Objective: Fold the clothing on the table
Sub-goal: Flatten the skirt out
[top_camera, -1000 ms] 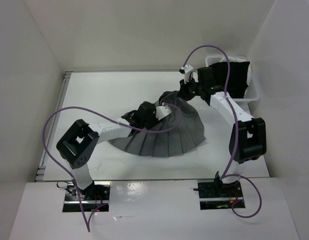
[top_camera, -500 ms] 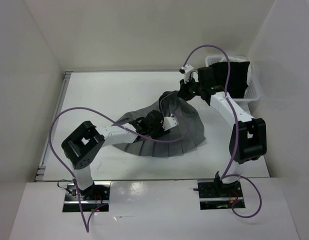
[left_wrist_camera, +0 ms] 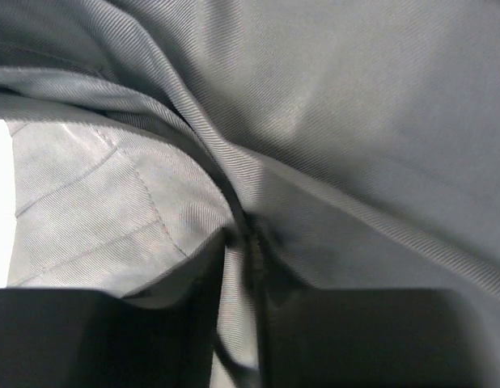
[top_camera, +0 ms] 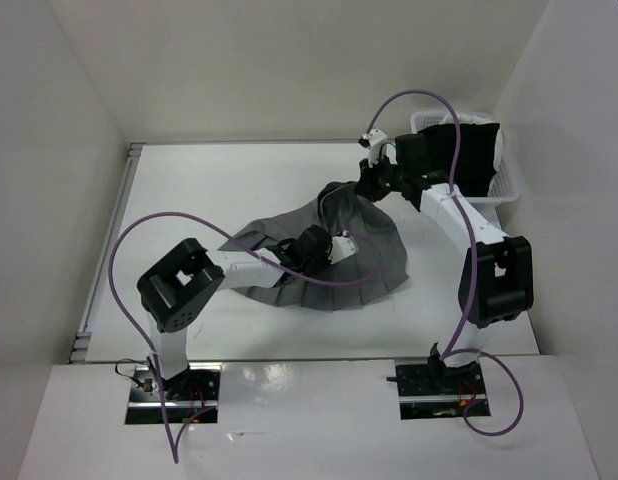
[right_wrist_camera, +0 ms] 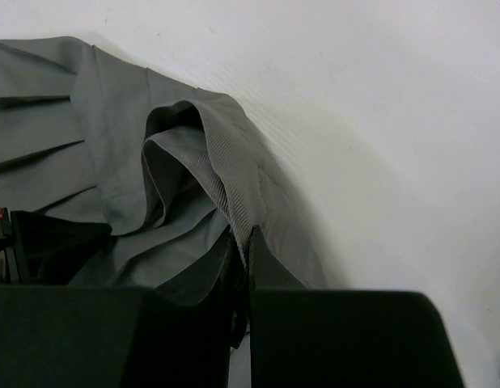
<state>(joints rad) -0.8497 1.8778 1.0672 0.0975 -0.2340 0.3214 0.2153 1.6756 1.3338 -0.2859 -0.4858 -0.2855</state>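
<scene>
The clothing (top_camera: 381,262), a grey pleated skirt, lies bunched in the middle of the white table (top_camera: 229,180). My left gripper (top_camera: 311,247) sits low on the skirt's middle. In the left wrist view the left gripper (left_wrist_camera: 243,242) has its fingers close together with a fold of grey fabric (left_wrist_camera: 355,121) pinched between them. My right gripper (top_camera: 369,186) is at the skirt's far end. In the right wrist view the right gripper (right_wrist_camera: 243,238) is shut on the ribbed waistband edge of the skirt (right_wrist_camera: 226,174), raised a little off the table (right_wrist_camera: 379,121).
A white slatted basket (top_camera: 509,188) stands at the far right corner with a black garment (top_camera: 476,150) draped in it. White walls close in both sides. The left arm's purple cable (top_camera: 179,225) arcs over the skirt's left side.
My left gripper slid right and nearer across the skirt, widened, then closed on a fold. The skirt's left side has drawn inward and bunched. The right gripper kept its hold.
</scene>
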